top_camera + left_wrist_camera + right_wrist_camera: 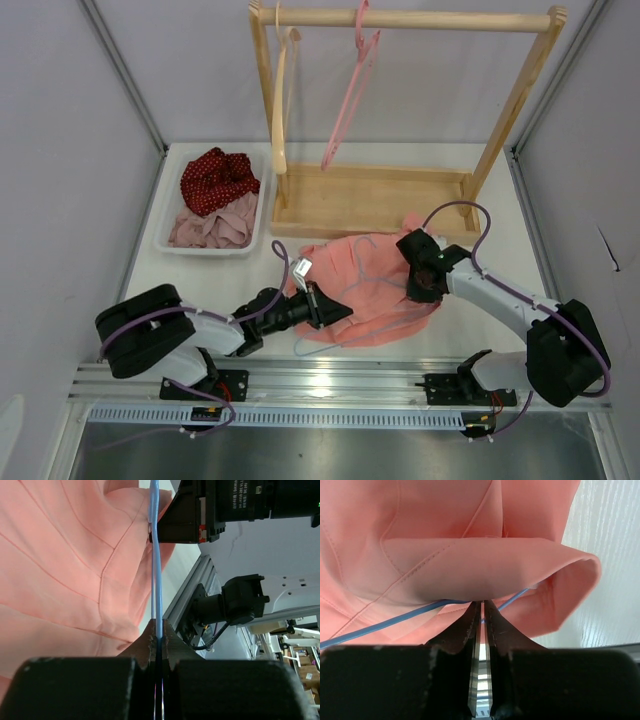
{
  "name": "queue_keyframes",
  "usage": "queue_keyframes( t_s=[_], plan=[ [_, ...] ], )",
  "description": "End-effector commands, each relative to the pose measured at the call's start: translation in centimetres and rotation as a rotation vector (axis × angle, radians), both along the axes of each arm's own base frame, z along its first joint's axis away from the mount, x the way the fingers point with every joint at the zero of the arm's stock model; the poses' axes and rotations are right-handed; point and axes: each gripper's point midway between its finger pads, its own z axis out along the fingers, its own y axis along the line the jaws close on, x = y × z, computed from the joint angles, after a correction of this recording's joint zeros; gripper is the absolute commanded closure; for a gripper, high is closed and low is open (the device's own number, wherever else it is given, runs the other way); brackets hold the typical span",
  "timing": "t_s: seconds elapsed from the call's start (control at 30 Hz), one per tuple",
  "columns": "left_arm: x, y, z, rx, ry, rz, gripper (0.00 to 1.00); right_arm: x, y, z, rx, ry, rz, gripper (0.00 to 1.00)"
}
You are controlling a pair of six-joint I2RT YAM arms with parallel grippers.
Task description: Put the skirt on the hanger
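Note:
The salmon-pink skirt (375, 290) lies spread on the table between the two arms. The thin pale blue hanger (318, 349) lies partly under and across it, with its lower bar showing at the skirt's near edge. My left gripper (335, 312) is shut on the hanger wire (157, 580) at the skirt's left edge (60, 570). My right gripper (420, 278) is at the skirt's right side. In the right wrist view its jaws (480, 605) are nearly closed at the hanger wire, just below a folded edge of the skirt (470, 560), and the hanger wire (385, 622) runs under that fold.
A wooden rack (400, 195) stands at the back with a pink hanger (350, 100) and a wooden hanger (280, 100) on its rail. A white bin (165, 240) at the back left holds a red dotted cloth (215, 180) and a mauve cloth (215, 225).

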Motion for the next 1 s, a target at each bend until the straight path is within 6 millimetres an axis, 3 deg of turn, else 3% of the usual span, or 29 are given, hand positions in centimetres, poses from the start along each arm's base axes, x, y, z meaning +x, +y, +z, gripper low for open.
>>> queue_keyframes(
  t_s=[0.0, 0.23, 0.3, 0.43, 0.47, 0.97],
  plan=[
    [0.3, -0.6, 2.8, -0.125, -0.068, 0.011, 1.0, -0.2, -0.8, -0.1, -0.016, -0.011, -0.038, 0.87],
    [0.7, -1.6, 1.7, -0.044, -0.089, -0.002, 1.0, 0.1, -0.7, 0.1, -0.004, -0.02, -0.058, 0.73],
    [0.7, -1.9, 0.6, 0.006, -0.089, -0.008, 1.0, 0.3, -0.7, 0.2, -0.009, -0.021, -0.058, 0.7],
    [0.3, -2.4, 0.7, -0.02, -0.107, -0.033, 1.0, 0.6, -0.6, 0.5, -0.011, -0.022, -0.053, 0.66],
    [0.1, -2.6, 1.5, -0.068, -0.126, -0.039, 1.0, 0.7, -0.4, 0.7, -0.007, -0.029, -0.051, 0.64],
    [-0.1, -3.1, 0.7, -0.092, -0.128, -0.061, 1.0, 1.7, -1.5, 3.0, -0.041, -0.101, -0.128, 0.49]
  ],
)
